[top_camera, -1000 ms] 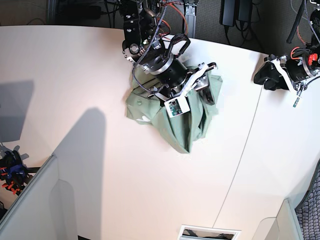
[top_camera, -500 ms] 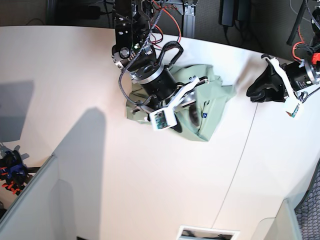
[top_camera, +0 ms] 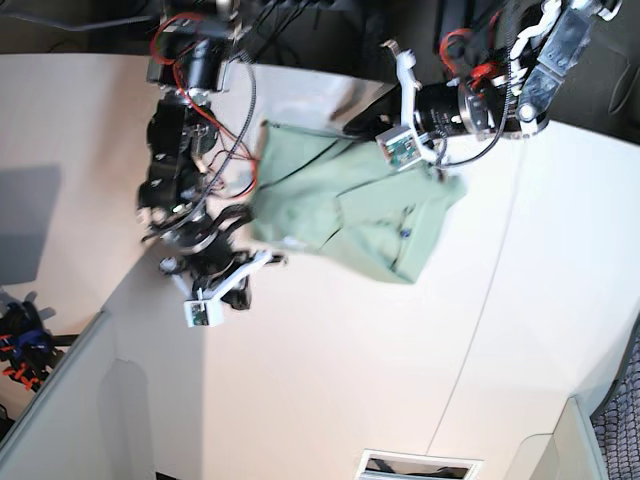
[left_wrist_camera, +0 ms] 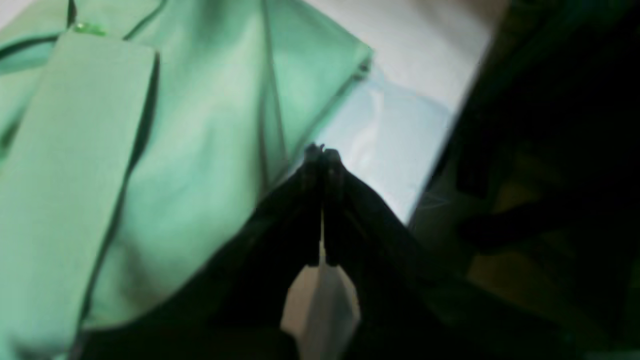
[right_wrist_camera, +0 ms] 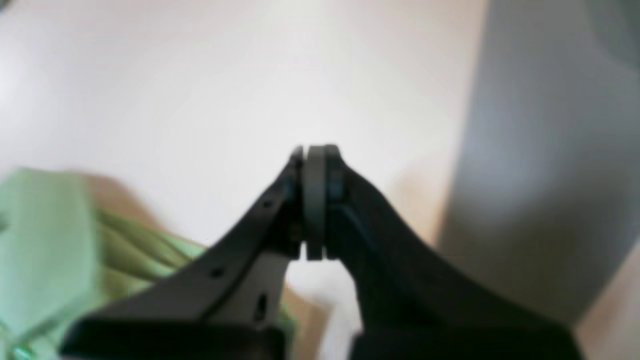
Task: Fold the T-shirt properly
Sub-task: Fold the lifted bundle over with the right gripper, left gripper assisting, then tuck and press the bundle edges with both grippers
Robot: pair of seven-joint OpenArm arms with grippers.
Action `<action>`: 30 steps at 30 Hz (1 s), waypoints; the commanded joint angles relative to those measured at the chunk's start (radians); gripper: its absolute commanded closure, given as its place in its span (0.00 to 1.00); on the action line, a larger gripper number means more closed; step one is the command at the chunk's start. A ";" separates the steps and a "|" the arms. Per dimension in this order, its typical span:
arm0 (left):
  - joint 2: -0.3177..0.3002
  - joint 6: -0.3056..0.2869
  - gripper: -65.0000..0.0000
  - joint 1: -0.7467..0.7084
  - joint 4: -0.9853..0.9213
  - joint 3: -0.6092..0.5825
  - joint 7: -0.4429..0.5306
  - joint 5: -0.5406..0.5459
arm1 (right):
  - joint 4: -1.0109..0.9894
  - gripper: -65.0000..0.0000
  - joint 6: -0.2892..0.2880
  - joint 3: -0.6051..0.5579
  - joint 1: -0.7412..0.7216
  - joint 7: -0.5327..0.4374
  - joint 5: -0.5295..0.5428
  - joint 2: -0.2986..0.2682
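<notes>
Centrally, toward the upper middle of the base view, the T-shirt point(top_camera: 350, 205) is lying in a loose, crumpled heap on the white table point(top_camera: 330, 380), not yet spread flat. It is showing as a pale mint-green cloth with overlapping flaps, a raised fold along its upper edge and a tiny blue tag near its right side; in the left wrist view a flat collar or placket strip and one small button are sitting at the upper left. The left gripper point(top_camera: 425, 150), at the shirt's upper right edge, is showing its fingers pressed together in its wrist view, tips just over the cloth's edge; whether any fabric is pinched between them I cannot tell. The right gripper point(top_camera: 240, 285), at the lower left of the shirt and just beside its edge, is closed on nothing, bare table lying beyond its tips. To do this step well, I judge each gripper should be taking a single layer at opposite edges and drawing outward evenly, so the heap is opening flat before any fold is being made.
</notes>
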State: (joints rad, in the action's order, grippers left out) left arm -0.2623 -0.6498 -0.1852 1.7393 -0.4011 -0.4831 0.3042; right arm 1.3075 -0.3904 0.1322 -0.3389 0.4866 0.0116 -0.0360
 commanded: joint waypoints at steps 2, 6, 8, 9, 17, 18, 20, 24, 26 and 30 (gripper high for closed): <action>0.010 0.015 1.00 0.042 -0.064 0.003 0.027 -0.010 | -0.032 1.00 -0.024 -0.056 -0.034 -0.019 0.011 -0.026; 0.009 0.026 1.00 0.118 -0.142 0.023 0.027 -0.043 | -0.020 1.00 -0.026 -0.171 -0.014 0.047 0.015 -0.082; 0.000 0.026 1.00 0.137 -0.149 0.051 0.027 -0.048 | 0.009 1.00 -0.025 -0.214 0.011 0.085 0.015 -0.111; -0.012 0.026 1.00 0.142 -0.149 0.065 0.034 -0.047 | 0.033 1.00 -0.025 -0.228 0.033 0.103 0.016 -0.124; -0.121 0.026 1.00 0.265 -0.203 0.055 0.151 -0.051 | 0.332 1.00 -0.025 -0.239 0.303 0.149 0.185 -0.146; -0.117 0.026 1.00 0.290 -0.225 0.042 0.167 -0.056 | 0.363 1.00 -0.025 -0.239 0.333 0.149 0.192 -0.139; -0.110 0.027 1.00 0.344 -0.284 0.016 0.178 -0.067 | 0.407 1.00 -0.025 -0.239 0.378 0.147 0.191 -0.116; -0.091 0.030 1.00 0.438 -0.418 -0.005 0.219 -0.098 | 0.428 1.00 -0.025 -0.239 0.413 0.144 0.192 -0.053; -0.087 0.031 1.00 0.476 -0.471 -0.005 0.235 -0.108 | 0.428 1.00 -0.025 -0.239 0.415 0.146 0.196 -0.020; -0.090 0.033 1.00 0.525 -0.519 -0.005 0.236 -0.112 | 0.428 1.00 -0.026 -0.244 0.417 0.147 0.245 0.026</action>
State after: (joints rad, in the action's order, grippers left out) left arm -0.3477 -0.6193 0.3149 1.2079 -0.4118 -0.2749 0.1825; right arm 1.7157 -0.4145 -0.1131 0.0887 0.6559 0.2451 -0.0105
